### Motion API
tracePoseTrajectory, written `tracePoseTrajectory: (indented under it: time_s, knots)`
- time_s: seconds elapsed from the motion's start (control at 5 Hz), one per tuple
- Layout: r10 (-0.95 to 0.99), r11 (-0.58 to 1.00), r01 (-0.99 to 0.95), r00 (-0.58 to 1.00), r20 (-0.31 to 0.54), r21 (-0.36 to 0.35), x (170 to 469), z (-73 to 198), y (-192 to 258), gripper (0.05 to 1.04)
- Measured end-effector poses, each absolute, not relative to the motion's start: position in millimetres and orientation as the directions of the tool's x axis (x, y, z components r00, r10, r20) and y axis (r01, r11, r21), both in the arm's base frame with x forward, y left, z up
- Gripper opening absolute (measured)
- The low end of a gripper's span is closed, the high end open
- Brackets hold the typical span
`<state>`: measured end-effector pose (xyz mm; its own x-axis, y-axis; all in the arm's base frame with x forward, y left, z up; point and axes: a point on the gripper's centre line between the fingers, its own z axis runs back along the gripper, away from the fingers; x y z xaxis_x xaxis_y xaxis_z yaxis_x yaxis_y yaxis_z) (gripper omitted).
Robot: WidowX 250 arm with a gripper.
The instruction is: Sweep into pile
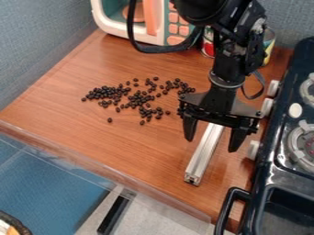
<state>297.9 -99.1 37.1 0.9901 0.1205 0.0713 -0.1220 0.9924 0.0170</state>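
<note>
Above the brown bench (141,142), beside the dark toy stove (262,174), hangs with pincer (211,143) spread wide, visibly gripping nothing; shows the silver bar (202,156) between the fingers, upper end hidden; to the view's left, has the dark beans (140,98) scattered in loose clumps on the wood.

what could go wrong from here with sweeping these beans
The gripper hangs open over the metal bar; closing off-centre might knock it askew. The dark beans are loosely scattered, so a fast sweep could send strays rolling. The stove is near, so a wide swing might bump it.
</note>
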Motion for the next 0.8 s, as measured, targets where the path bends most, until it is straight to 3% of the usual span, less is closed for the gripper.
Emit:
tracePoseTrajectory:
  time_s: [0.6, 0.8]
  knots:
    - [0.149, 0.988, -0.151, 0.987, 0.055, 0.024, 297, 22, -94, 0.973]
    - [0.179, 0.983, -0.181, 0.982, 0.055, 0.030, 297, 18, -93, 0.695]
